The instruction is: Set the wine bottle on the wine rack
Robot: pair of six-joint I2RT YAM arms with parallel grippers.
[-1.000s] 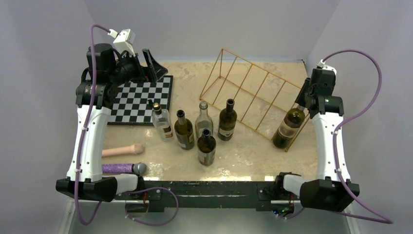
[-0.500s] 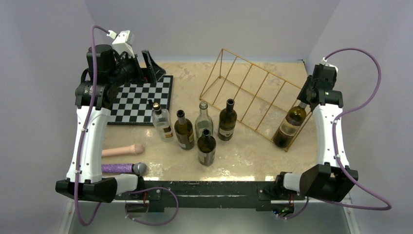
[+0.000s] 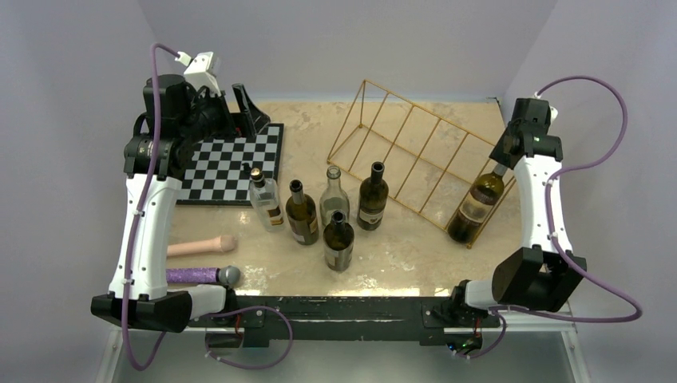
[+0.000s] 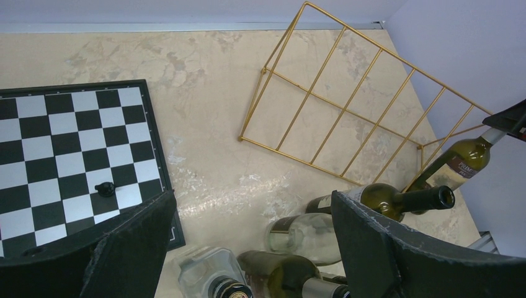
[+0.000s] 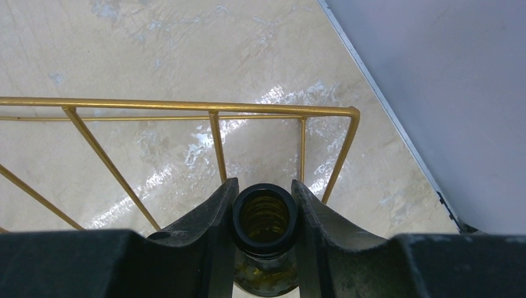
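Our right gripper [image 5: 263, 194] is clamped on the neck of the dark green glass wine bottle with a pale label [image 3: 475, 206], its fingers pressed to either side of the open mouth. The bottle hangs tilted at the right end of the thin gold wire wine rack [image 3: 437, 105], neck up near the top bar and base low by the rack's near right corner. We cannot tell whether the wires carry its weight yet.

We see the main risk in letting go too early. If the base is not seated between two bars, the bottle could slide down the slant or drop through the gap onto the beige marbled table [image 3: 399, 255]. The frame looks light to us, so a sideways push from the bottle could shove or tip it. The smooth glass neck could also twist in the grip. The table's right edge is near.

Our left gripper [image 4: 253, 202] hovers spread wide and empty above the black-and-white checkered board [image 3: 231, 163].

We count:
- six bottles: one held and five standing [image 3: 338, 242], two of them clear and three dark
- one rack, with about six slots
- one board carrying one small black piece [image 4: 105, 189]
- one pink cylinder [image 3: 199, 246]
- one purple-handled microphone [image 3: 203, 276]
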